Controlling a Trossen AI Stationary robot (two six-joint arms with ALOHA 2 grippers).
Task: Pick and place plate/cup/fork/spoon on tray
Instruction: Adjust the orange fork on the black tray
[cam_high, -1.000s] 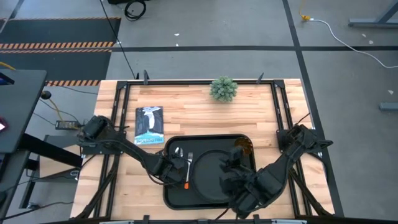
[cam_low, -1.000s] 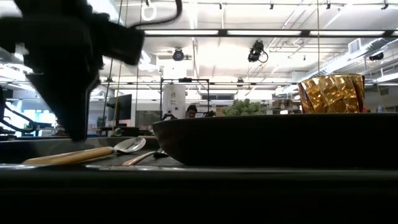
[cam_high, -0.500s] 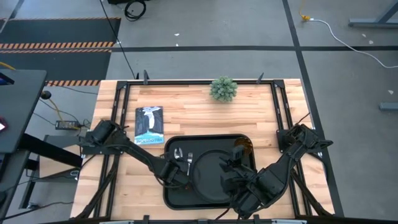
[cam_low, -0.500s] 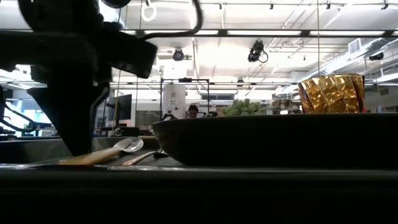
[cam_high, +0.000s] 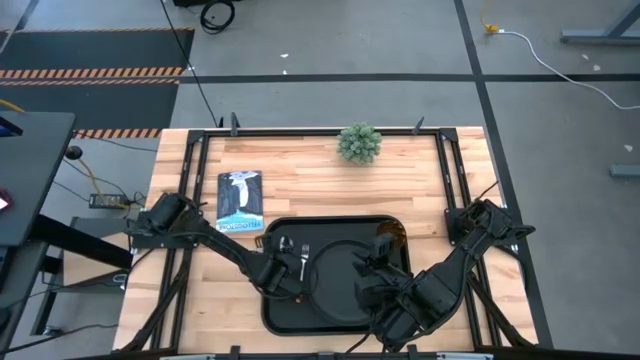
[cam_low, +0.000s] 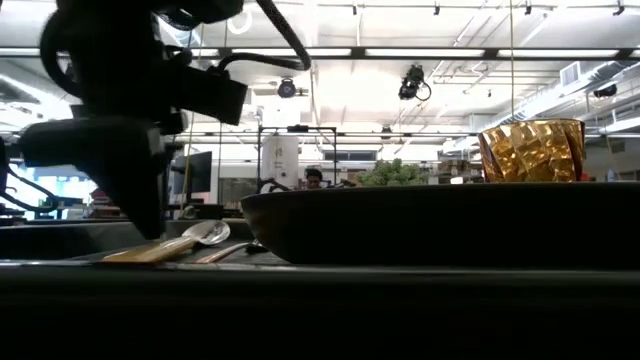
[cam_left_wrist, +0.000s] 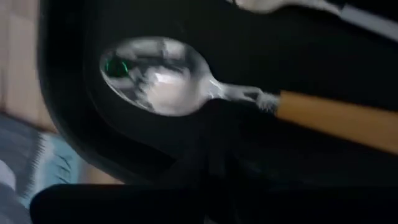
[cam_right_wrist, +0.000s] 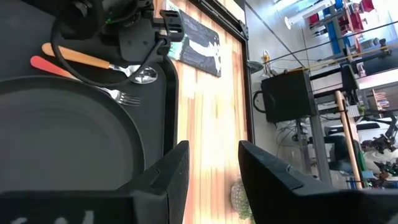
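Overhead, table-level, 2 wrist views; tray (cam_high: 330, 305) shared

Wood-plank table (cam_high: 320, 190) w/ black frame on grey concrete floor (cam_high: 330, 50). Hazard-striped mat (cam_high: 95, 55) far left, dark desk (cam_high: 25, 180) at left edge. Ceiling strip lights (cam_low: 400, 52) overhead, workshop racks beyond.

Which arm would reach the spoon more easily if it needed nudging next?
Left. The left tool hangs right over the spoon handle on the tray, while the right tool sits over the plate, farther away.
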